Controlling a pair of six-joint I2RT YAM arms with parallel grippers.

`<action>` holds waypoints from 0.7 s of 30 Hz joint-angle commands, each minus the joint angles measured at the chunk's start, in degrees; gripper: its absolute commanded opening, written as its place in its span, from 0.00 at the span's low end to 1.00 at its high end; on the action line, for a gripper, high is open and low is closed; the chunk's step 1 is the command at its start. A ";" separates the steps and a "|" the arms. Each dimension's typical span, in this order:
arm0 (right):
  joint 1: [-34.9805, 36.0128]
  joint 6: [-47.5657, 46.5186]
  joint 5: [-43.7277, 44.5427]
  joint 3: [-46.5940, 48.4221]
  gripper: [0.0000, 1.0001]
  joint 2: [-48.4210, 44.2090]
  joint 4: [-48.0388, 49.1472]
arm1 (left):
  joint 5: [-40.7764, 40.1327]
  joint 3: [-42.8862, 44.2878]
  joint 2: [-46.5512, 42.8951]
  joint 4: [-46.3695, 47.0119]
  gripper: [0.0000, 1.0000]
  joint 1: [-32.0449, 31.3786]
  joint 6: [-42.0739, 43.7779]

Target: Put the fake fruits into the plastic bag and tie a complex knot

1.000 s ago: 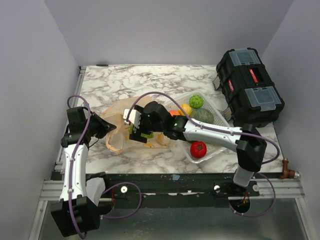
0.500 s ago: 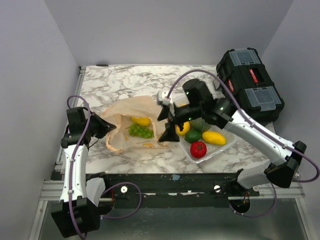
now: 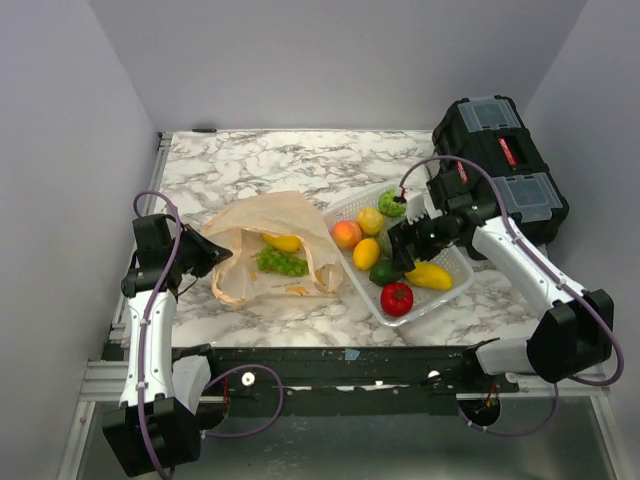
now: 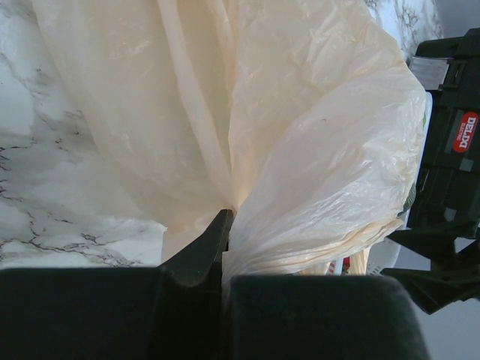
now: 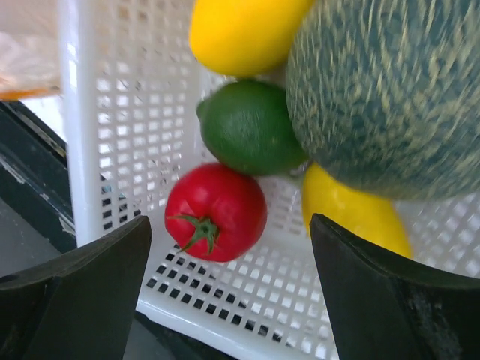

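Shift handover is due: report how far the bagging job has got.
Done: grapes and a yellow fruit lie in the plastic bag. In hand: left gripper pinches the bag's edge; right gripper hangs open over the basket. Left: the basket's fruits, like the tomato, then the knot.

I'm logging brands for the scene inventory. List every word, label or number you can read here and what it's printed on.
"DEL...": white letters on the red label on the black toolbox; the last letters are unclear.
Smaller print on that label: too blurred to read.
Top view: the toolbox's labels are too small to read.
The orange print on the plastic bag is too small to read.
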 commanded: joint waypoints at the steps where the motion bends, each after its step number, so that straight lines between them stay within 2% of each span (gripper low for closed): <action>1: 0.59 10.99 9.54 -8.00 0.89 -5.97 8.40 | 0.30 -0.09 0.02 1.11 0.00 0.16 -0.52; 5: 0.60 16.47 12.25 -13.15 0.89 -7.55 16.76 | 0.11 -0.40 -0.37 1.01 0.00 0.19 -0.46; 11: 0.67 19.06 13.43 -15.61 0.90 -3.22 22.97 | 0.13 -0.69 -0.34 1.36 0.00 0.20 -0.51; 17: 1.68 19.65 9.22 -15.16 0.94 0.60 23.00 | 0.08 -0.23 -0.04 0.84 0.00 0.15 -0.13; 19: 3.20 19.65 9.22 -15.01 1.00 0.60 22.55 | -0.03 -0.49 -0.02 1.00 0.00 0.12 -0.12; 21: 4.79 19.68 10.56 -14.94 1.00 0.58 22.50 | -0.07 -0.66 0.07 1.37 0.00 0.14 -0.25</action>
